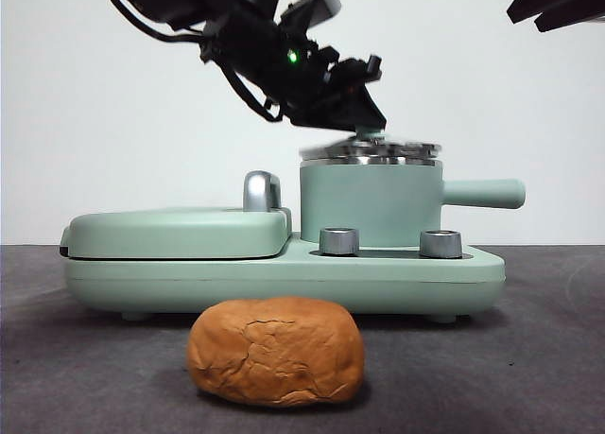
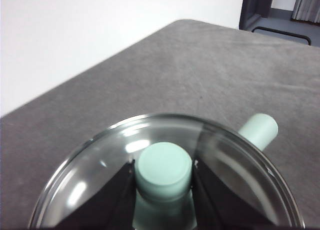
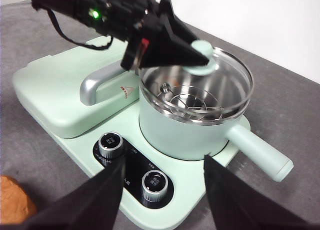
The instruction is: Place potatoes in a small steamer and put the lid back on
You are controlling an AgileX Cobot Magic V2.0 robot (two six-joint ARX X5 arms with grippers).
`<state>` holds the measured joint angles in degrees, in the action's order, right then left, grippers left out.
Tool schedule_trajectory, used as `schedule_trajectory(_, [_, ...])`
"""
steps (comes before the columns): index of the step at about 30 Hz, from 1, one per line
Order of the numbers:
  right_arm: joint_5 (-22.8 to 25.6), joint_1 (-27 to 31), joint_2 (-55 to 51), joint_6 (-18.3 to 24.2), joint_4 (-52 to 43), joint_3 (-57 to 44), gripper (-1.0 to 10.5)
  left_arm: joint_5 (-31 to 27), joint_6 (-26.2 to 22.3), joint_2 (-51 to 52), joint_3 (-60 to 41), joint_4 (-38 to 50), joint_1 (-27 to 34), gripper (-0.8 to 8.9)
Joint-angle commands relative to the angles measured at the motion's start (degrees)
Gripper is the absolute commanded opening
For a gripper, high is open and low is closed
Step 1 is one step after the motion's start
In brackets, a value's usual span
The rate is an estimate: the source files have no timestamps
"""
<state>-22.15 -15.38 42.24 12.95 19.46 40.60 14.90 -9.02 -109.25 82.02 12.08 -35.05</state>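
The bread roll [image 1: 276, 351] is an orange-brown, cracked lump lying on the grey table in front of the appliance; its edge shows in the right wrist view [image 3: 12, 205]. The mint-green steamer [image 1: 371, 202] stands on the appliance base, side handle [image 1: 487, 193] pointing right. My left gripper [image 1: 369, 122] is shut on the mint knob [image 2: 164, 167] of the glass lid [image 1: 371, 150]. It holds the lid just over the pot's rim, slightly tilted [image 3: 230, 74]. My right gripper [image 3: 164, 162] is open and empty above the control knobs, seen at the top right corner of the front view [image 1: 558, 4].
The flat mint grill cover [image 1: 175, 231] with a chrome handle [image 1: 260, 190] lies left of the pot on the same base [image 1: 284, 278]. Two steel dials [image 1: 338, 241] [image 1: 440, 243] sit on the base front. A steel rack [image 3: 192, 102] lies inside the pot.
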Motion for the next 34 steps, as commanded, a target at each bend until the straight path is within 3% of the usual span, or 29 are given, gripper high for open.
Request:
schedule_trajectory(1, [0.15, -0.24, 0.24, -0.98, 0.11, 1.09, 2.5, -0.04, -0.33, 2.75, 1.51, 1.6, -0.2, 0.06])
schedule_trajectory(21, [-0.37, -0.31, 0.24, -0.98, 1.05, 1.09, 2.5, 0.81, 3.19, 19.26, 0.72, -13.03, 0.61, 0.1])
schedule_trajectory(27, [-0.5, -1.25, 0.26, -0.9, 3.98, 1.09, 2.5, 0.81, 5.38, 26.99, -5.81, -13.99, 2.82, 0.1])
schedule_trajectory(34, [-0.5, -7.1, 0.59, 0.98, 5.55, 1.09, 2.9, 0.68, 7.28, 38.91, -18.71, -13.94, 4.94, 0.1])
